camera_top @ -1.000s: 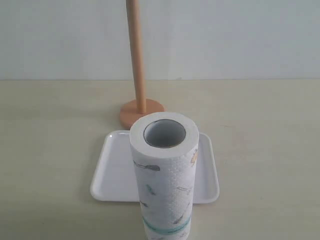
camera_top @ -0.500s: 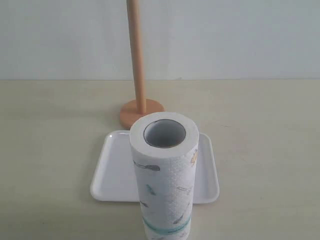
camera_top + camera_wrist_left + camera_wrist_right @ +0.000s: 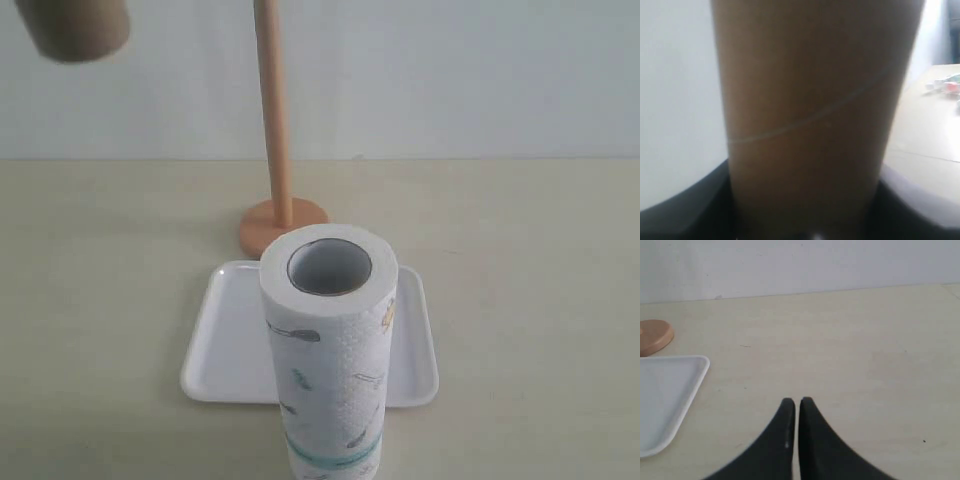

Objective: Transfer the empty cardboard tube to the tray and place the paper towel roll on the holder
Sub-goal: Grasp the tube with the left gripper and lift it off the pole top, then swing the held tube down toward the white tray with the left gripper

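One end of the brown cardboard tube [image 3: 75, 28] shows high at the top left of the exterior view. It fills the left wrist view as a brown cylinder [image 3: 810, 115], with my left gripper [image 3: 807, 227] shut on it. The paper towel roll [image 3: 328, 345] stands upright at the front, partly covering the white tray [image 3: 225, 340]. Behind the tray stands the wooden holder [image 3: 272, 130], its pole bare. My right gripper [image 3: 797, 402] is shut and empty above the table, right of the tray [image 3: 665, 395] and the holder's base [image 3: 654, 336].
Small objects [image 3: 944, 85] lie on a far table surface in the left wrist view. A pale wall runs behind the beige table [image 3: 520, 270]. Neither arm shows in the exterior view.
The cardboard tube's end has come into the exterior view at the top left; it was out of sight before. The roll, tray and holder have not moved.
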`<act>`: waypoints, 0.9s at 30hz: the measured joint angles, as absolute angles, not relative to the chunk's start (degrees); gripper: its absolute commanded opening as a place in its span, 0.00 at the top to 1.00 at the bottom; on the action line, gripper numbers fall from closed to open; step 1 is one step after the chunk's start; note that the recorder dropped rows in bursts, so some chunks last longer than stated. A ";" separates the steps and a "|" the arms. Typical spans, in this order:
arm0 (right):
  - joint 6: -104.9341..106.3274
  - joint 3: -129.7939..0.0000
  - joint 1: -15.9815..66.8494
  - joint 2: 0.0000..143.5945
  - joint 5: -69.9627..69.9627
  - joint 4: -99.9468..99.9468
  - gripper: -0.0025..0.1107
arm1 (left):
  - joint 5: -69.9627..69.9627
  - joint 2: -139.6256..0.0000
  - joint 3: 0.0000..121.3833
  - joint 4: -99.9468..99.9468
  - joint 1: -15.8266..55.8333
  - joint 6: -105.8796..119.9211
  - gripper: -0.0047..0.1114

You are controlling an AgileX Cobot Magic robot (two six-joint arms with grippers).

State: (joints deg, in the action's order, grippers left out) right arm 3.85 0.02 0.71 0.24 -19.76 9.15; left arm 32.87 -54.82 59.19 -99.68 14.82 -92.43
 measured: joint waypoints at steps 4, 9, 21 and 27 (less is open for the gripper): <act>3.85 0.02 0.71 0.24 -19.76 9.15 0.95 | 16.59 -53.64 47.53 -100.32 14.82 -91.53 0.92; 3.85 0.02 0.71 0.24 -19.76 9.15 0.95 | 2.27 -53.83 37.25 -100.46 14.71 -86.58 0.92; 3.85 0.02 0.71 0.24 -19.76 9.15 0.95 | -9.36 -68.13 34.18 -97.81 14.71 -88.33 0.92; 3.85 0.02 0.71 0.24 -19.76 9.15 0.95 | -30.29 -76.85 36.40 -75.06 18.35 -59.93 0.92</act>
